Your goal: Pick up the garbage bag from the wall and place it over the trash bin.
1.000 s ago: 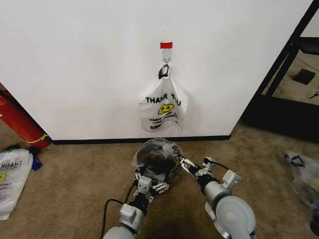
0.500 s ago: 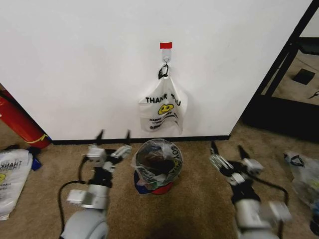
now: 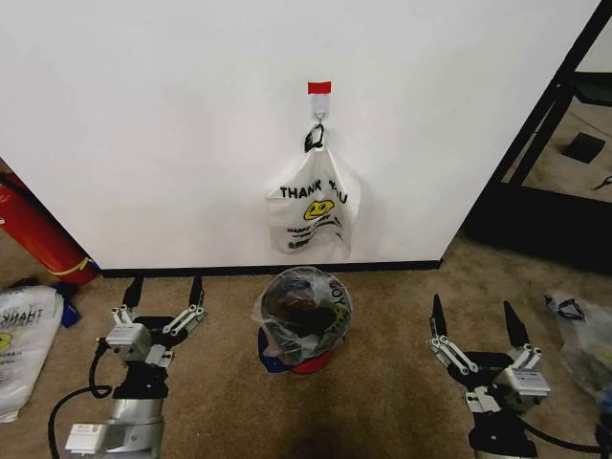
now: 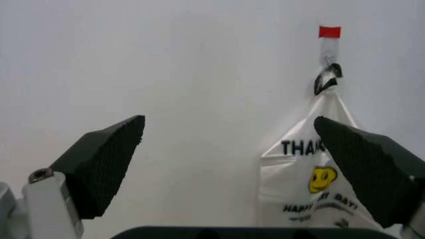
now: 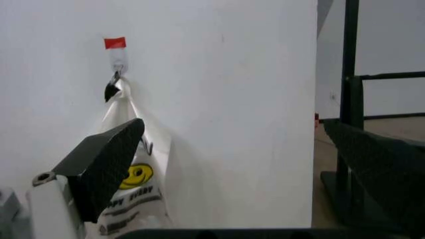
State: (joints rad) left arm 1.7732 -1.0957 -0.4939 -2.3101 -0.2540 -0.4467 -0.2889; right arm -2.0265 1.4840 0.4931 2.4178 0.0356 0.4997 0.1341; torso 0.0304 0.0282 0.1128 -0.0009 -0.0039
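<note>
Left gripper (image 3: 163, 295): high over the carpet (image 3: 382, 382), fingers spread wide, nothing between them. It points toward the wall (image 3: 143, 115). The bin (image 3: 302, 320) stands to its right, apart from it.

Right gripper (image 3: 471, 320): high over the carpet, fingers spread wide, nothing between them. It also points toward the wall. The bin stands to its left, apart from it.

Bin: between the two grippers, near the baseboard (image 3: 191, 271). A clear bag (image 3: 325, 292) covers its rim and lines its mouth; a red base (image 3: 311, 363) shows below the plastic. Neither gripper touches the bin or the clear bag.

Wall: a white "THANK YOU" bag (image 3: 311, 208) with a yellow smiley hangs from a hook (image 3: 318, 117) under a red tape patch (image 3: 318, 87). It hangs above and beyond the bin, ahead of both grippers and between their lines of approach. In the left wrist view this hanging bag (image 4: 319, 189) lies past the right-hand finger (image 4: 369, 174); the tape patch (image 4: 329, 32) sits above it. In the right wrist view the hanging bag (image 5: 143, 194) lies behind the one finger (image 5: 99, 167), with the tape patch (image 5: 115, 43) above.

Surroundings: outboard of the left gripper lie a red cylinder (image 3: 33, 234) and another white bag (image 3: 24, 339). Outboard of the right gripper lies a further clear bag (image 3: 581, 339), and a black frame (image 3: 545, 134) stands beyond it.
</note>
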